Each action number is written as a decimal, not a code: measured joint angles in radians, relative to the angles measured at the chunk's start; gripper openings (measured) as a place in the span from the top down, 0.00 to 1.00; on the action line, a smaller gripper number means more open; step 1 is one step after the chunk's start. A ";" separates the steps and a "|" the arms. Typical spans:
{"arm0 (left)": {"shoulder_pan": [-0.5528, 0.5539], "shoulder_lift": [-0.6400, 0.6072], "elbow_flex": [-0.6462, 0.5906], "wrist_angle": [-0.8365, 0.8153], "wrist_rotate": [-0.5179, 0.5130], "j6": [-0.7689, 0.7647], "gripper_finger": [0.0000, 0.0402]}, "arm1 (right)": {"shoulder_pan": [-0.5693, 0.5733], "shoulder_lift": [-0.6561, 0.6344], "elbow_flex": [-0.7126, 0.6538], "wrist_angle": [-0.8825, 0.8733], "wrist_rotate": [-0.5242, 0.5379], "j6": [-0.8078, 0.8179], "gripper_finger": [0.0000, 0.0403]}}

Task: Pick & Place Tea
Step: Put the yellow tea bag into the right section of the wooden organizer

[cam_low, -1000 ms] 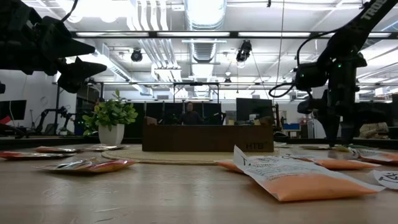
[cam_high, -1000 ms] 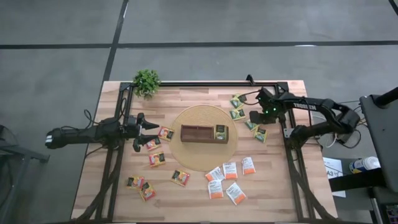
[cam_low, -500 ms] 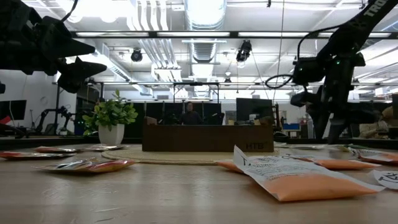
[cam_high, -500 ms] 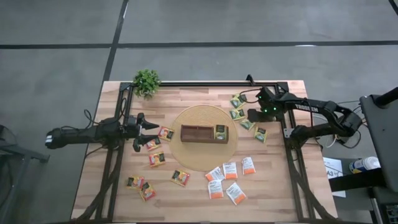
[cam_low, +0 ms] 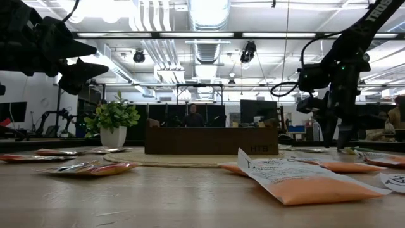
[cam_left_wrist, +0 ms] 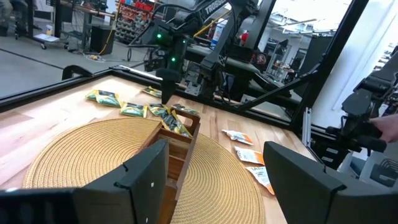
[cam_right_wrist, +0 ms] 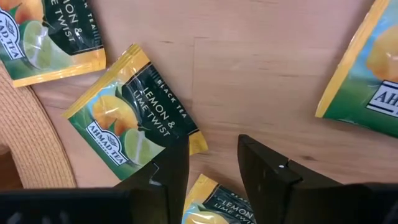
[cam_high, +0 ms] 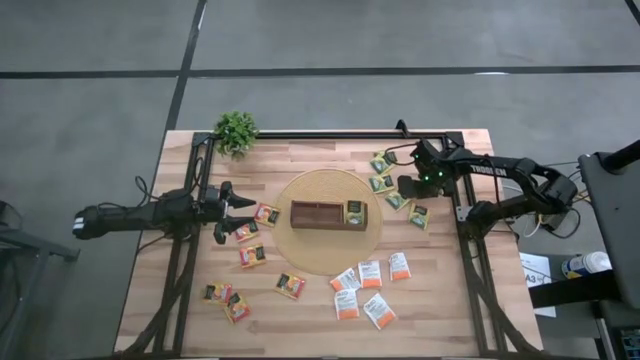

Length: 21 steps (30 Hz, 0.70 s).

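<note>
High view, right tool (cam_high: 404,188): over green-yellow tea sachets (cam_high: 381,184) at the desk's (cam_high: 440,300) right side, beside the round mat (cam_high: 322,250).
High view, left tool (cam_high: 236,210): fingers apart, empty, near yellow-red sachets (cam_high: 266,214).
Low view, box (cam_low: 212,140): on the mat, orange sachet (cam_low: 304,187) up front.
Right wrist view, right tool (cam_right_wrist: 212,163): fingers apart, holding nothing, just above a lemon sachet (cam_right_wrist: 134,115).

Looking past spread dark fingers (cam_left_wrist: 149,180) at a wooden box (cam_left_wrist: 176,142) on a woven mat (cam_left_wrist: 74,155), green sachets (cam_left_wrist: 134,109) beyond, orange sachets (cam_left_wrist: 238,137) nearby.
</note>
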 joint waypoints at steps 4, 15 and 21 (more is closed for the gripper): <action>0.000 0.000 0.000 0.000 0.000 0.000 0.36 | 0.000 0.010 0.002 0.003 -0.005 0.000 0.67; 0.000 0.000 0.000 0.000 0.000 0.000 0.36 | 0.001 -0.003 -0.001 0.033 -0.028 0.003 0.67; 0.000 0.000 0.000 0.000 0.000 0.000 0.36 | 0.003 0.000 -0.002 0.070 -0.063 0.007 0.67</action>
